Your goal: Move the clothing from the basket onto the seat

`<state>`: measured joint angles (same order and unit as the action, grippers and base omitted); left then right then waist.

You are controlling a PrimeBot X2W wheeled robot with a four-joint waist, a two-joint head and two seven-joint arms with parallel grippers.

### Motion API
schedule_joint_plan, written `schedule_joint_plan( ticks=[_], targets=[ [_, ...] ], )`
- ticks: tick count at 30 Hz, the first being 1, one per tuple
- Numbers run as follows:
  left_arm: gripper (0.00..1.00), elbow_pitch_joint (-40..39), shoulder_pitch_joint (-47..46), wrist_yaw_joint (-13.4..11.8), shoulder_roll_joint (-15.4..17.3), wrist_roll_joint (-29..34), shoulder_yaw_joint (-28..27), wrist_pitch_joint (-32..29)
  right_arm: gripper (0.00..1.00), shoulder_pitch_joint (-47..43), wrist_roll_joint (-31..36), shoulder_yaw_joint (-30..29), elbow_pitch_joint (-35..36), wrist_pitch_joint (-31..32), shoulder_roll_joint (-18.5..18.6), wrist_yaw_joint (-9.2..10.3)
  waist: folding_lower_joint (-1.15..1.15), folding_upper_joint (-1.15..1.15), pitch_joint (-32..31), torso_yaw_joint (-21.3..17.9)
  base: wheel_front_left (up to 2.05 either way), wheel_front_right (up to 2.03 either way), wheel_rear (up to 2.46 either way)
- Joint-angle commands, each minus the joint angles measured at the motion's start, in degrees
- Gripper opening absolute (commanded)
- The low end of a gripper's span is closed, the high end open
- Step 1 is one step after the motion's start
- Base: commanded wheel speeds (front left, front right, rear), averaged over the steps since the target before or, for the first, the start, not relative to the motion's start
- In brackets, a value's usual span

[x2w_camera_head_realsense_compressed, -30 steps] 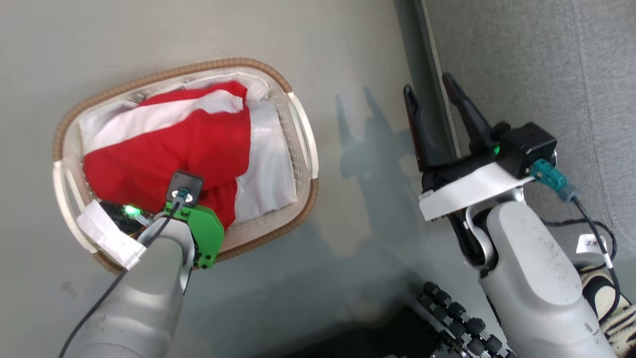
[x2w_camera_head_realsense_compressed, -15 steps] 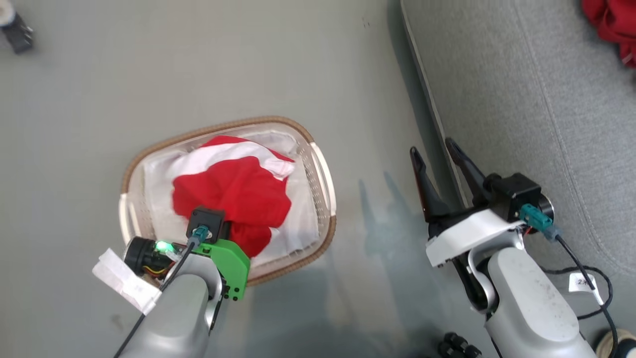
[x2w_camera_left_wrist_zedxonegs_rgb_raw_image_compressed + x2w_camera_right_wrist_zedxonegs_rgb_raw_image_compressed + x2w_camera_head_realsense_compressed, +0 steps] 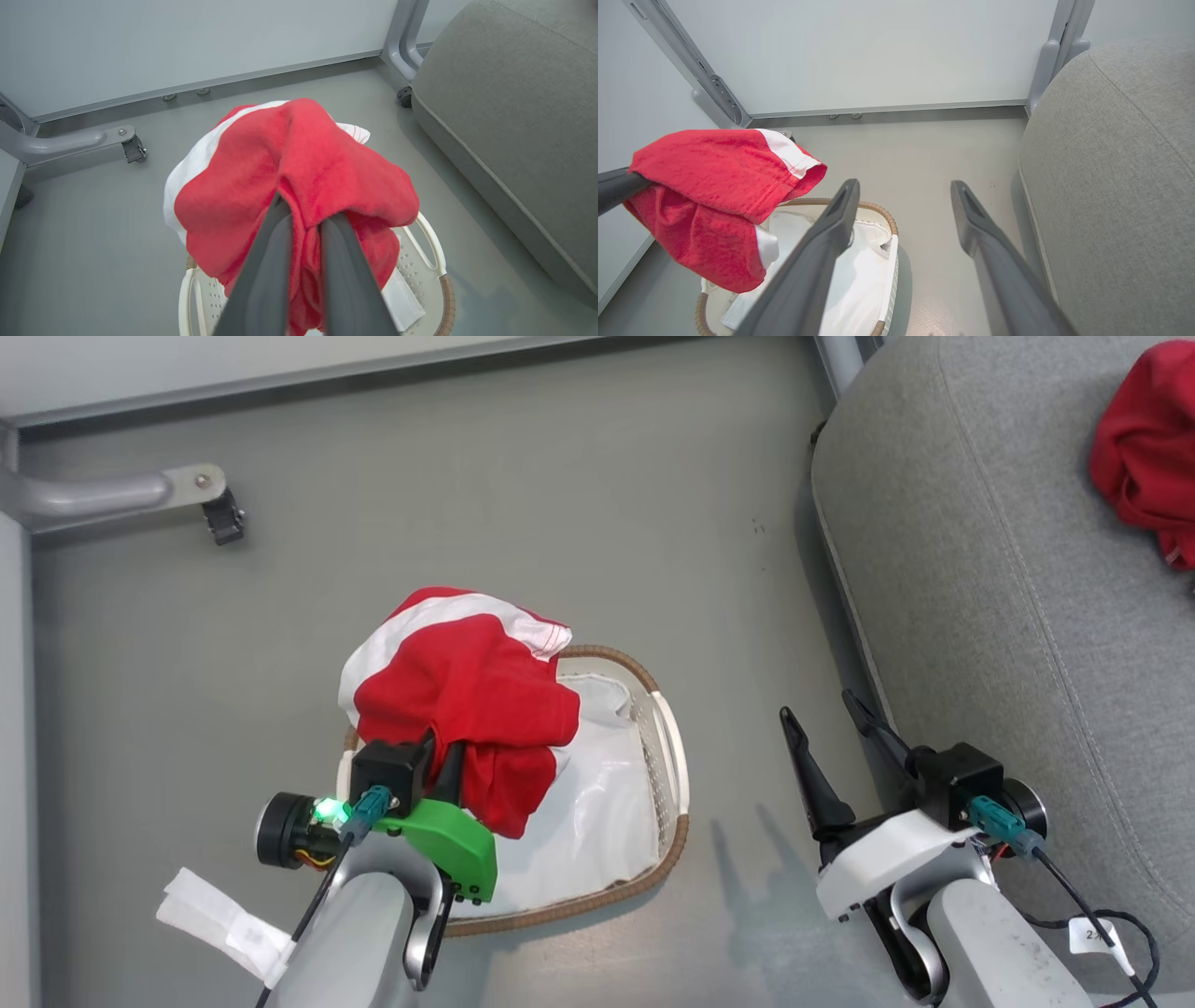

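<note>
Left gripper (image 3: 306, 210) is clamped on a bunched fold of the red clothing (image 3: 467, 691), suspending it above the basket (image 3: 677, 831) to clear the rim. The seat (image 3: 980, 569) lies at 3 o'clock. Right gripper (image 3: 819, 705) hangs spread wide, empty

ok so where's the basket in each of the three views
head view: basket lower centre, its left part hidden behind the hanging red garment
left wrist view: basket at the bottom edge, under the garment
right wrist view: basket bottom left, below the garment
shared landmark: grey seat along the right side of every view
</note>
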<state>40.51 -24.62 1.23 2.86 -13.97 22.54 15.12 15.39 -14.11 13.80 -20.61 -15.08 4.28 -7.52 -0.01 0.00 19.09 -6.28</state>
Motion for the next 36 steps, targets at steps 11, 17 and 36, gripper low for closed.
schedule_joint_plan(
  ticks=[11,17,36],
  targets=[
    [0.00,-14.8,5.8,-0.2,0.1,-0.6,-4.9,0.0,1.00,-4.9,1.9,-1.3,-0.6,-0.1,0.2,0.06,0.01,0.00,-9.5,4.1,0.00,0.00,0.00],
    [0.00,-20.8,7.2,0.2,0.1,-0.7,-5.9,0.0,1.00,-6.9,3.2,-1.8,-0.8,-0.1,-0.3,0.06,0.01,0.00,-11.8,3.9,0.00,0.00,0.00],
    [0.00,-30.7,7.3,0.0,0.1,-1.6,-4.7,0.0,1.00,-7.0,2.4,0.8,-0.7,-0.1,-0.7,0.06,0.01,0.00,-13.0,3.3,0.00,0.00,0.00]
  ],
)
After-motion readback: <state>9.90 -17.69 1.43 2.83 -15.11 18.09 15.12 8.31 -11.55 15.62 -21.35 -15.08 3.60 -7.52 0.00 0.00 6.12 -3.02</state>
